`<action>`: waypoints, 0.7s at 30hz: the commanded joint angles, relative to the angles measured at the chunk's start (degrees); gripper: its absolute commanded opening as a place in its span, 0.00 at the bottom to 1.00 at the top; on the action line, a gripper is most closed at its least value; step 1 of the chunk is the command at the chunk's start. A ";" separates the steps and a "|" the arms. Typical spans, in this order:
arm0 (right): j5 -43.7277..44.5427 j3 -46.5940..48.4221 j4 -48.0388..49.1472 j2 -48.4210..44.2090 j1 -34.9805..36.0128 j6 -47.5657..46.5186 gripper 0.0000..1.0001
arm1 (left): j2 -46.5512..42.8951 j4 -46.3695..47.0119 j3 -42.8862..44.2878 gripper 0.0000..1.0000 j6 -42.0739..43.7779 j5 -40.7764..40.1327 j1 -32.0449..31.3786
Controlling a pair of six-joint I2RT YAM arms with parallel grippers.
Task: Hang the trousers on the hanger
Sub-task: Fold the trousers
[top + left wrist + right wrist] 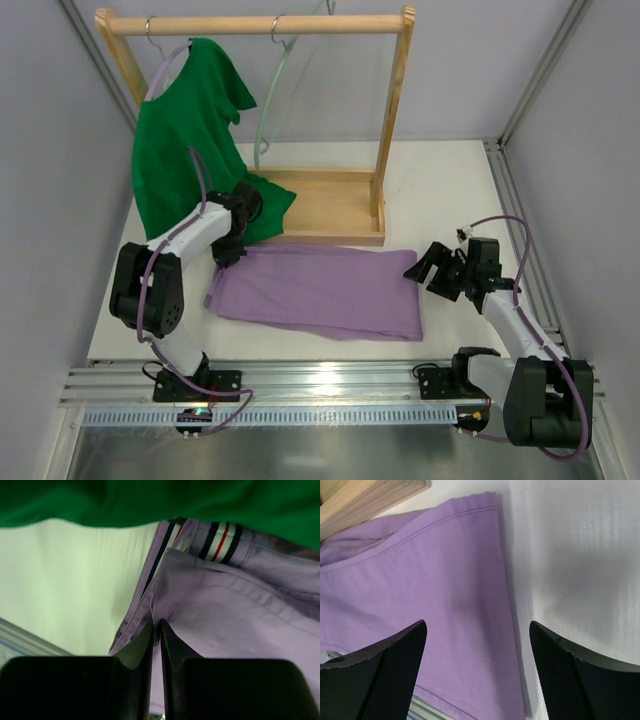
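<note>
The lilac trousers [320,290] lie folded flat on the white table in front of the wooden rack. My left gripper [228,255] is at their left end, by the hem of the green shirt. In the left wrist view its jaws [156,627] are shut on a fold of the trousers [240,615] near the striped waistband [220,542]. My right gripper [432,268] is open and empty over the trousers' right end. In the right wrist view it [477,630] straddles the edge of the fabric [420,590]. The pale grey-green hanger [268,110] hangs bare on the rack's rail.
A wooden rack [392,120] with a tray base [330,205] stands at the back. A dark green T-shirt [190,140] on a lavender hanger hangs at its left behind my left arm; it shows in the left wrist view [150,500]. Grey walls close both sides.
</note>
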 commanded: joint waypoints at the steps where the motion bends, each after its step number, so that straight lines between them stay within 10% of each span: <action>1: -7.30 1.06 0.74 -2.14 -0.08 -3.08 0.86 | -2.37 11.57 -2.00 0.11 3.18 -2.23 0.17; 4: -7.84 0.89 -0.14 -5.90 0.71 -1.50 0.86 | -1.41 9.12 -2.18 0.42 1.69 -3.28 0.17; 10: -7.14 2.38 1.96 -11.98 6.92 4.38 0.86 | -9.13 7.01 -2.97 0.59 1.08 -2.06 -1.93; 21: -2.98 9.94 24.44 14.26 37.88 10.10 0.60 | -22.84 7.71 -6.13 0.66 0.64 9.80 -4.66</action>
